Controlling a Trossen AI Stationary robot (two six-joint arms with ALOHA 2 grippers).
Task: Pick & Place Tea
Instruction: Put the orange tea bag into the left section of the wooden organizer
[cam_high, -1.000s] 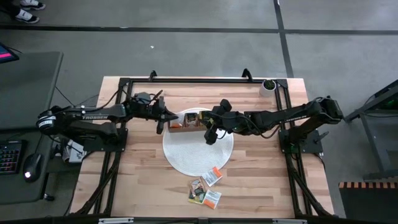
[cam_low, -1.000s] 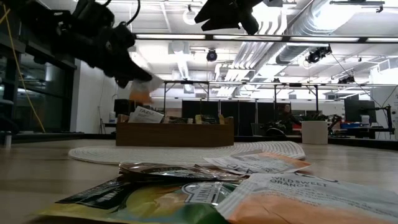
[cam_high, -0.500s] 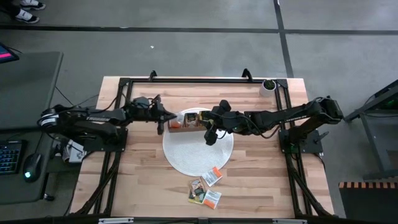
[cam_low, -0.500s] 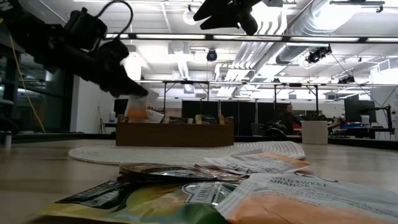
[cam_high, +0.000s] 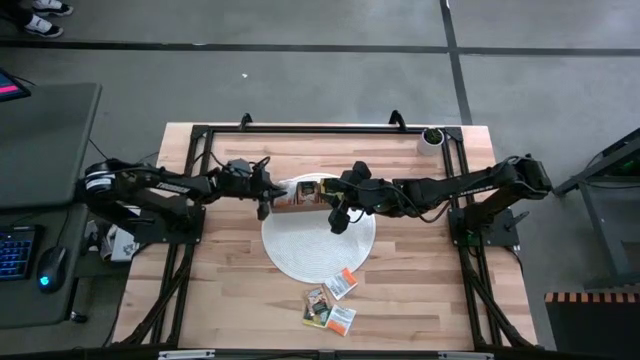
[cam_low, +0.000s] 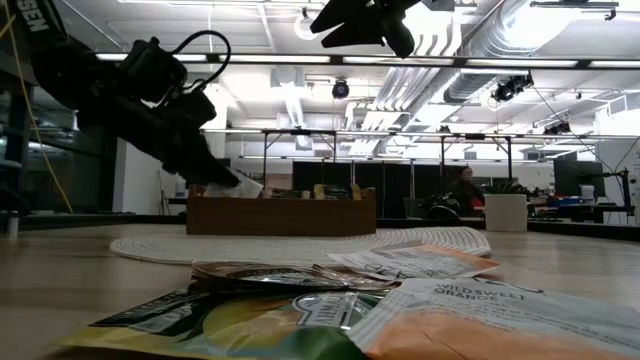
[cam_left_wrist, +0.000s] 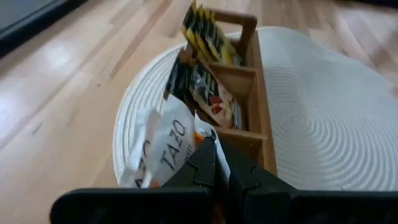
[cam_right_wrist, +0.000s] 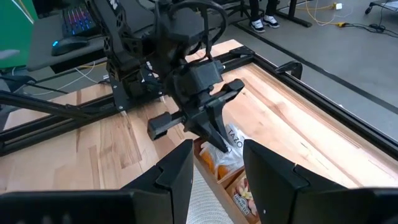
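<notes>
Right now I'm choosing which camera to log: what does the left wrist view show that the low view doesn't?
Only the left wrist view: the wooden box's compartments from above, with packets standing in them. Only the low view: loose tea packets in the foreground and the right gripper overhead. Both: the left gripper, fingers shut on a white tea packet at the box's end, on the round mat.

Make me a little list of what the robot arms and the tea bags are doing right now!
left gripper: shut, pinching a white tea packet down at the end compartment of the wooden box
right gripper: open, holding nothing, hovering over the round white mat beside the box
box: sits on the mat's far edge, with packets standing in its compartments
loose packets: a small pile on the table near the front edge, off the mat
</notes>
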